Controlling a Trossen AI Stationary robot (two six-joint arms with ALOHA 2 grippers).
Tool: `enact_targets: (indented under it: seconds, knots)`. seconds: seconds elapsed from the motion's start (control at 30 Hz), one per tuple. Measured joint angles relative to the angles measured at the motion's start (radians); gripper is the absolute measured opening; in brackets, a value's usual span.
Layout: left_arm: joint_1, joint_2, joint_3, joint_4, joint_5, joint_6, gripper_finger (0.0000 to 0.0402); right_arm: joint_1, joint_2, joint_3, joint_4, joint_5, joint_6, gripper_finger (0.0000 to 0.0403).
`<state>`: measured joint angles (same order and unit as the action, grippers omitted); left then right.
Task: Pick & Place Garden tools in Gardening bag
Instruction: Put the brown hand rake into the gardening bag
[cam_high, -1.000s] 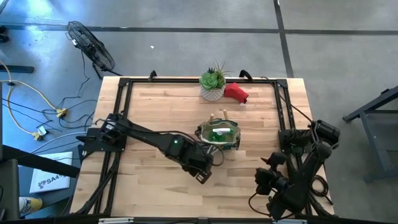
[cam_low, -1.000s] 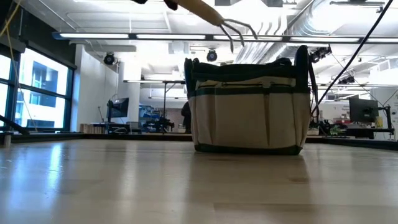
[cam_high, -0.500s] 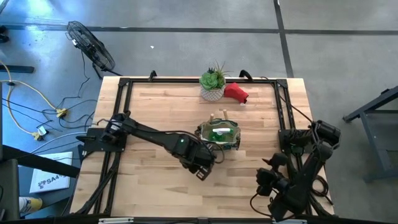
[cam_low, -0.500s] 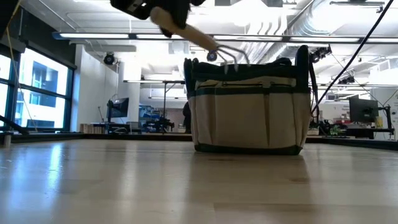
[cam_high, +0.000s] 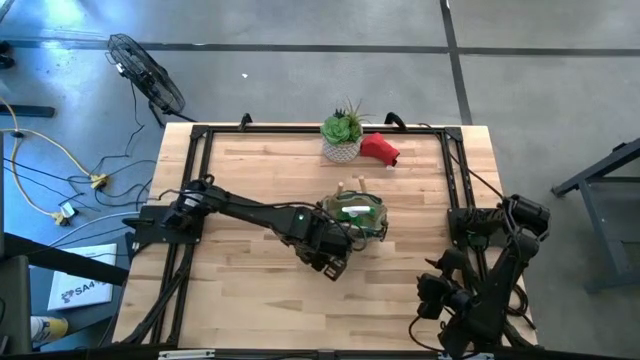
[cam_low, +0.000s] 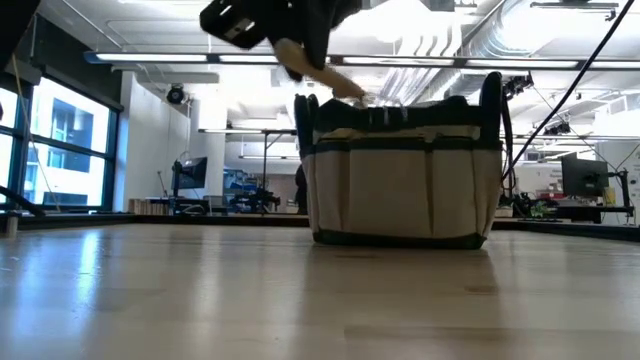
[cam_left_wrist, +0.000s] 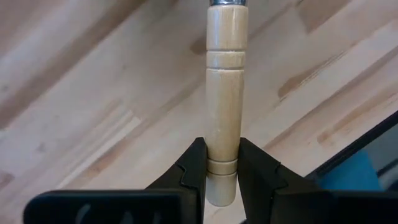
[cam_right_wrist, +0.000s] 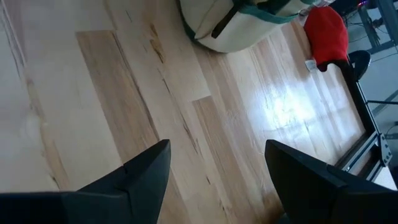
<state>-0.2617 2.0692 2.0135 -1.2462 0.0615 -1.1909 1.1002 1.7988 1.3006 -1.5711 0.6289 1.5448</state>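
The tan gardening bag (cam_high: 355, 215) with a dark green rim stands mid-table; something green and two wooden handles show in its mouth. My left gripper (cam_high: 338, 255) hangs at the bag's near-left side, shut on a wooden-handled tool (cam_low: 305, 62) whose metal end dips behind the bag's rim (cam_low: 350, 98). My right gripper (cam_right_wrist: 217, 171) waits open over bare table near the right edge, holding nothing. A red soft item (cam_high: 380, 148) lies on the table at the far edge. My left gripper pinches the tool's wooden handle near its butt end (cam_left_wrist: 222, 163) between its two fingers (cam_left_wrist: 194, 163). The fingers come steeply from above, and the handle runs on along them. The tool is clear of the table and slants down toward the bag's mouth.
A green spiky plant in a white pot (cam_high: 342, 133) stands at the far edge beside the red item. A black frame (cam_high: 195, 170) runs round the tabletop. Bare wood lies in front of the bag (cam_right_wrist: 249, 25) and to its left.
My left gripper has gone down and toward the bag, still shut on the tool. The tool's pronged metal end, which stood above the bag's rim, has sunk behind the rim into the mouth.
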Motion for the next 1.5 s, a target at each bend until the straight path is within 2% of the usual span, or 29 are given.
enact_targets:
  seconds: [0.13, 0.67, 0.97, 1.13, 1.33, 1.5]
  knots:
    - [-0.008, 0.014, 0.002, 0.018, 0.048, -0.025, 0.0056, 0.000, 0.000, 0.000, 0.000, 0.000, 0.000, 0.0254]
    - [-0.014, 0.018, 0.000, 0.002, 0.038, -0.048, 0.0056, 0.000, 0.000, 0.000, 0.000, -0.003, 0.007, 0.0254]
    - [0.027, 0.020, 0.000, -0.002, 0.100, -0.070, 0.0056, 0.000, 0.000, 0.000, 0.000, 0.000, 0.007, 0.0254]
    - [0.057, 0.055, -0.001, 0.030, 0.167, -0.038, 0.0056, 0.001, 0.000, 0.000, 0.000, 0.000, 0.007, 0.0254]
    - [0.066, 0.061, 0.022, 0.003, 0.152, -0.008, 0.0056, 0.020, 0.000, -0.009, 0.003, 0.004, 0.032, 0.0254]
    - [0.057, 0.062, 0.160, -0.091, 0.059, 0.000, 0.0056, 0.027, 0.000, -0.032, 0.001, 0.001, 0.054, 0.0254]
